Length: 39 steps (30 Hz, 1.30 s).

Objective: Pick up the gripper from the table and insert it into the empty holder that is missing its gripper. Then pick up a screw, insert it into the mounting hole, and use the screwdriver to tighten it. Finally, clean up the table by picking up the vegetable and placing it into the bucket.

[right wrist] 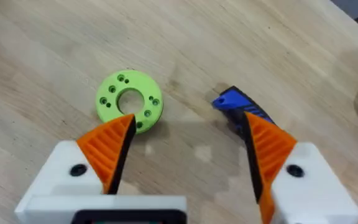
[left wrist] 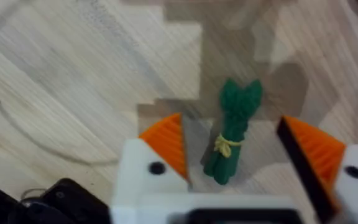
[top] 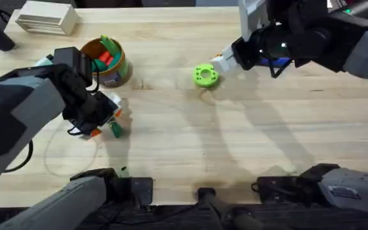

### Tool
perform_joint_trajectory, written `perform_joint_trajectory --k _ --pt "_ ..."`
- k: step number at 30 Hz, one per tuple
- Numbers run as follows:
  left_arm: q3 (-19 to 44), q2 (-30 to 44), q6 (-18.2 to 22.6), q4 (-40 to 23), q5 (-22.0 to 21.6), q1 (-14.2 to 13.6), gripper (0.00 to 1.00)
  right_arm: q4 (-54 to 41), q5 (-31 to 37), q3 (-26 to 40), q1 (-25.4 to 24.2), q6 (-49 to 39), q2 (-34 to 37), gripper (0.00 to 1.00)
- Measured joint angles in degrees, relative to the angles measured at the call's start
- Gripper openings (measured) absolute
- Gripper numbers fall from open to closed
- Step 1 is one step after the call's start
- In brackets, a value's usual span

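Pale plank table (top: 248, 134): bucket (top: 115, 69), lime-green ring (top: 206, 75), vegetable (left wrist: 232, 132), white box (top: 46, 17) at far-left corner.

Even, fairly bright light falls from above onto the table (top: 235, 128), with no glare on the pale planks. Soft grey shadows of the arms stretch across the wood on the near side of the lime-green ring (top: 206, 76), their edges diffuse. In the overhead view the arms closest to the camera look large and smeared. The left wrist view is soft throughout: the vegetable (left wrist: 232, 134) is blurred, blocky patches break up the wood around it, and a dull shadow lies beneath it. The right wrist view is clearer, though its nearest parts lose focus.
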Motion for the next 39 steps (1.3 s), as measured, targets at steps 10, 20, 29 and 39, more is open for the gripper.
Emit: perform_joint_trajectory --k 10,20,29,39 --pt "0.9 0.2 0.0 -8.1 2.2 1.0 0.019 0.0 0.0 0.0 0.0 0.0 0.0 0.990" --pt "16.4 -7.5 3.2 -16.5 8.9 -0.8 0.019 0.0 0.0 0.0 0.0 0.0 0.0 0.989" --pt "18.5 -8.4 8.1 -1.8 10.7 -0.9 0.018 0.0 0.0 0.0 0.0 0.0 0.0 0.989" --pt "18.5 -6.2 9.0 22.3 4.4 -0.9 0.018 0.0 0.0 0.0 0.0 0.0 0.0 0.990"
